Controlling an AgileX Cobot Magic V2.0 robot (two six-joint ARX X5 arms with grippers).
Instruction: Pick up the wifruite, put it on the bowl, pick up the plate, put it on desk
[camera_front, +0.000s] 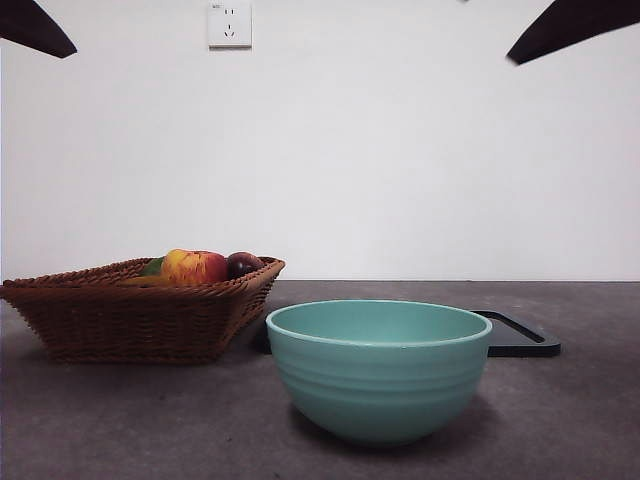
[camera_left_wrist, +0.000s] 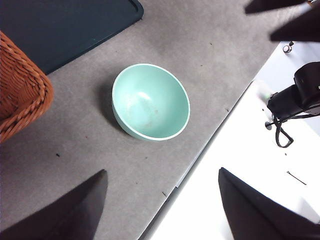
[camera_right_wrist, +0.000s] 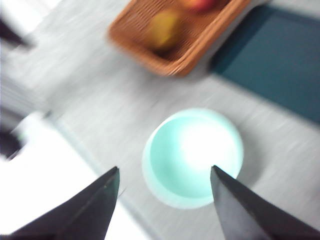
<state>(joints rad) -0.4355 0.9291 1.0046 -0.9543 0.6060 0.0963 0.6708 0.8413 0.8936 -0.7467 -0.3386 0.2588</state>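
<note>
front view: bowl (camera_front: 378, 368) sits empty on the dark grey tabletop (camera_front: 120, 420), near the camera. wicker basket (camera_front: 140, 305) just behind it to one side, holding a red-yellow apple (camera_front: 193, 266), a dark plum (camera_front: 243, 264) and something green tucked behind the apple. the wifruite can't be made out from here; basket wall hides anything low. flat dark tray (camera_front: 520, 335) lies behind the bowl on the other side. both arms only show as black tips at the top corners, so nothing is engaged yet.

left wrist view: left gripper (camera_left_wrist: 162, 205) hangs high above the tabletop edge, jaws wide apart, nothing between them. bowl (camera_left_wrist: 150, 101) is below and ahead, inside bare. basket corner (camera_left_wrist: 20, 95) and tray (camera_left_wrist: 65, 25) beyond it.

right wrist view: frame is motion-blurred. right gripper (camera_right_wrist: 165, 200) jaws apart, empty, above the bowl (camera_right_wrist: 192, 157). basket (camera_right_wrist: 175, 32) past the bowl holds a dull orange-brown rounded fruit (camera_right_wrist: 165, 29), most likely the wifruite, with the apple (camera_right_wrist: 199, 4) at the frame edge.

risks, as a judgement: fruit is packed close, so a descent slightly off could clip the apple or grab the wrong piece. basket wall may block one jaw. a small round fruit can squirt out of a shallow pinch. dropping it from height could bounce it out of the bowl.
</note>
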